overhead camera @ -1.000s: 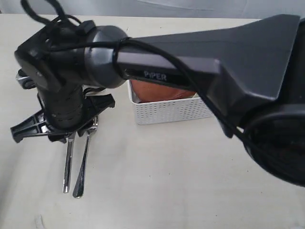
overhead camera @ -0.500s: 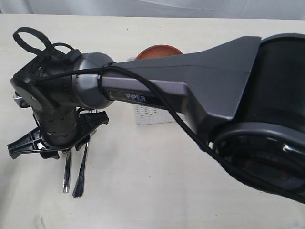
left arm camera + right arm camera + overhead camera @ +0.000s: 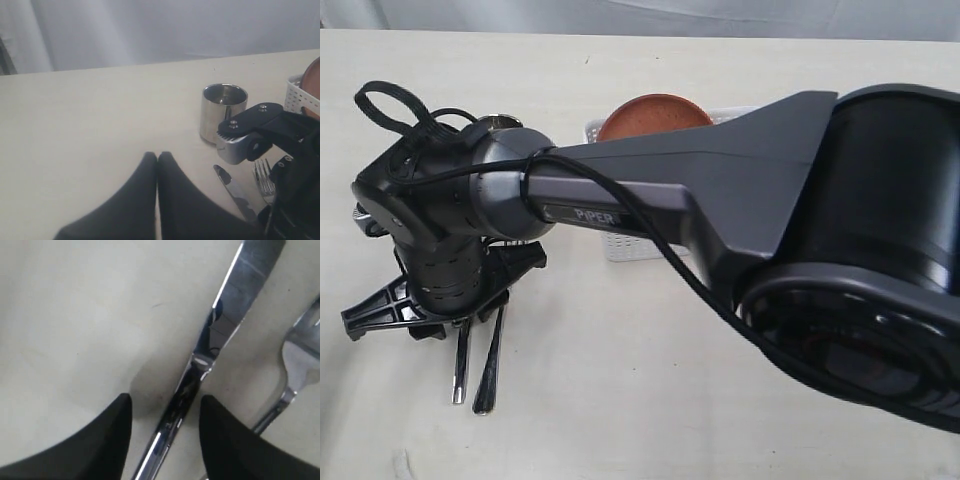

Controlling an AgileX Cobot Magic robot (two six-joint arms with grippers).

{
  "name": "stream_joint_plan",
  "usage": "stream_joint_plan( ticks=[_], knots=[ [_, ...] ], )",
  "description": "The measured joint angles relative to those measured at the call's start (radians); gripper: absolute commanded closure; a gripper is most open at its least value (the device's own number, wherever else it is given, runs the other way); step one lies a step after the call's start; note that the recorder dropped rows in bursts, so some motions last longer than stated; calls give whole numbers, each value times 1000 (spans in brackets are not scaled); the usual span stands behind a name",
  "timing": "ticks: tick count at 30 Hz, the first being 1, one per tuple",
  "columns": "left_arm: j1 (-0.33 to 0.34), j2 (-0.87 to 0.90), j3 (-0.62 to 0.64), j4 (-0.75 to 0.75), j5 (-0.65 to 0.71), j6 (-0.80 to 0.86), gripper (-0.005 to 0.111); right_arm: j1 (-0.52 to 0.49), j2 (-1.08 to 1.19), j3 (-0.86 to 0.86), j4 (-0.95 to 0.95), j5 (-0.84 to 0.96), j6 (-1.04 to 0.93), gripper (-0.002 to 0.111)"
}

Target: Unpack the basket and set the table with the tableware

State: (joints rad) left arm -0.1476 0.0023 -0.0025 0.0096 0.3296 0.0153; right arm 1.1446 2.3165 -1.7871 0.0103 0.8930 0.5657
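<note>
Pale cream surface (image 3: 650, 400), faintly scuffed. The right arm (image 3: 720, 180) has swung across it, covering most of the white basket (image 3: 632, 247) at centre with the reddish-brown plate (image 3: 650, 112) still inside. The steel cup (image 3: 223, 112) stands out on the surface. The knife (image 3: 459, 370) and fork (image 3: 490, 365) lie side by side at the basket's 8 o'clock; I judge them set down and the plate outstanding. The right gripper (image 3: 165, 399) has widened: jaws apart, straddling the knife, clear of it. The left gripper (image 3: 157, 156) is closed and empty.

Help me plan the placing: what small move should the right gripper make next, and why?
Probably close the right gripper on the knife to shift it: its jaws stand open astride the knife, which lies flat on the table beside the fork, so it looks within grasp.
</note>
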Motion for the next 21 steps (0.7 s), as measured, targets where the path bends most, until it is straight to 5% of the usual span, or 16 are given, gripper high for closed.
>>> stream_joint_plan(
  ticks=[5, 21],
  knots=[
    [0, 0, 0, 0, 0, 0, 107, 0, 2, -2, 3, -19, -5, 82],
    [0, 0, 0, 0, 0, 0, 107, -7, 2, -7, -2, 16, 47, 86]
  ],
)
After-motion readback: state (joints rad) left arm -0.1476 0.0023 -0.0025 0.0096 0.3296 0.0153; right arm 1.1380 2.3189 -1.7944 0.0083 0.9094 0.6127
